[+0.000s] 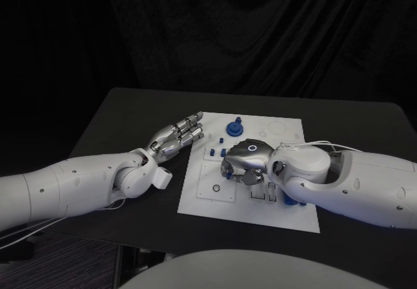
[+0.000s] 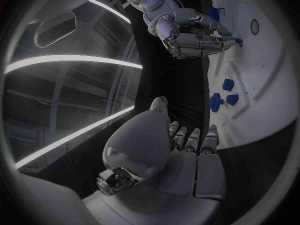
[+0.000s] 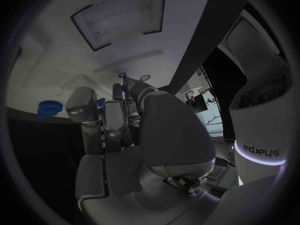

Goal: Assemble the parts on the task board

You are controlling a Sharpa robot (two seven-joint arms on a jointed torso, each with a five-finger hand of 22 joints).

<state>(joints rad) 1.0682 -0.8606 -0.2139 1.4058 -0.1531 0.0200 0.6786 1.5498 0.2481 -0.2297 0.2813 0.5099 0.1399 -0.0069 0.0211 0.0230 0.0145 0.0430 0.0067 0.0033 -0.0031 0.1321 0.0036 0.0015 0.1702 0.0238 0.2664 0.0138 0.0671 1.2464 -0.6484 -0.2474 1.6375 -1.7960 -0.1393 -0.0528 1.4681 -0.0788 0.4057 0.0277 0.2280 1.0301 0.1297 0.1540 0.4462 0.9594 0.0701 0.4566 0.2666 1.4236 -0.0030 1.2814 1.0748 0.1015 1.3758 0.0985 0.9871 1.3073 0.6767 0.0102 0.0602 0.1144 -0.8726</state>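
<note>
Parts (image 1: 234, 128) lie on the white board (image 1: 287, 211); the right hand (image 1: 244, 162), fingers curled, pinches one. The left hand (image 1: 177, 136) hovers open, holding nothing, at the board's edge.

Right hand (image 1: 246, 162) covers the middle of the task board (image 1: 282, 211); its curled fingers hold a part. Blue parts (image 1: 291, 202) beside its wrist partly hidden.
</note>
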